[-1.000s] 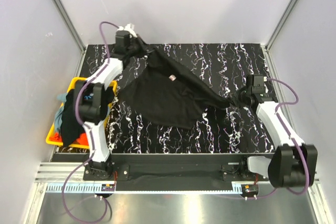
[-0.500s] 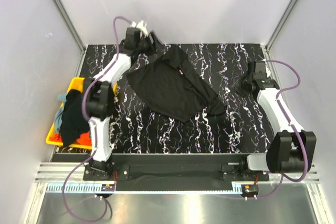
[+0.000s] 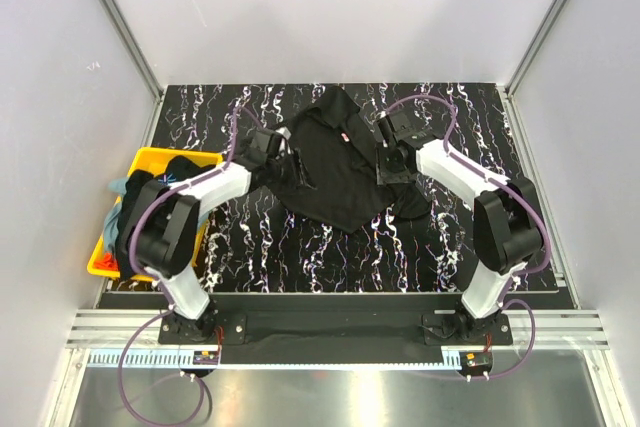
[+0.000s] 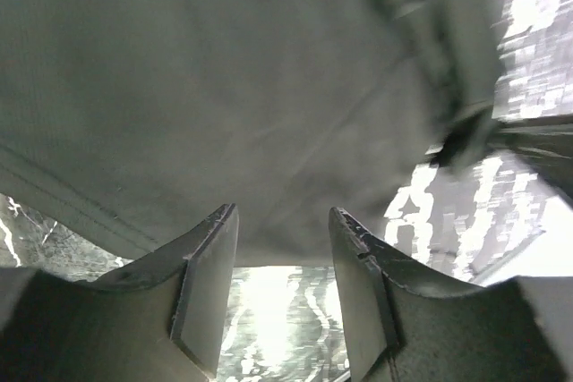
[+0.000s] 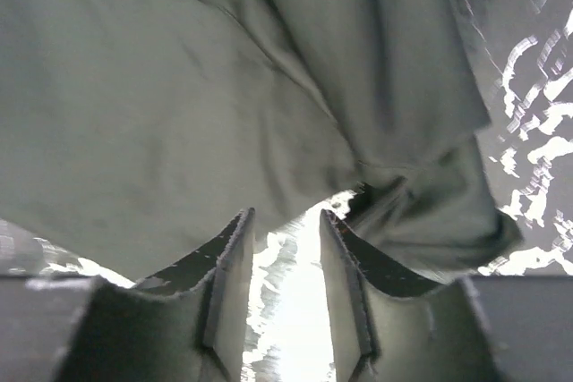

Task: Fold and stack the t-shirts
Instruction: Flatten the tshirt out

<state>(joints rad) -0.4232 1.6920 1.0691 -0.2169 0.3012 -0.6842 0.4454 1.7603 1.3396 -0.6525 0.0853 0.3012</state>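
A plain black t-shirt (image 3: 335,172) lies crumpled and partly spread on the marbled table, with a small pale tag showing near its collar. My left gripper (image 3: 294,165) hovers at the shirt's left edge, open. In the left wrist view its fingers (image 4: 208,288) stand apart with the shirt's (image 4: 224,87) edge between their tips, and the table is just nearer. My right gripper (image 3: 386,169) is over the shirt's right side, open. In the right wrist view the shirt (image 5: 179,87) fills the frame beyond the empty gap between the fingers (image 5: 231,284).
A yellow bin (image 3: 150,155) at the table's left edge holds more t-shirts: a black one (image 3: 150,217), a grey-blue one (image 3: 115,190) and an orange-red one (image 3: 155,265). Metal posts and pale walls frame the table's back and sides.
Both grippers opened and let go of the stretched black shirt, which dropped onto the table. The left arm came in from the back-left corner, the right arm from the right side.
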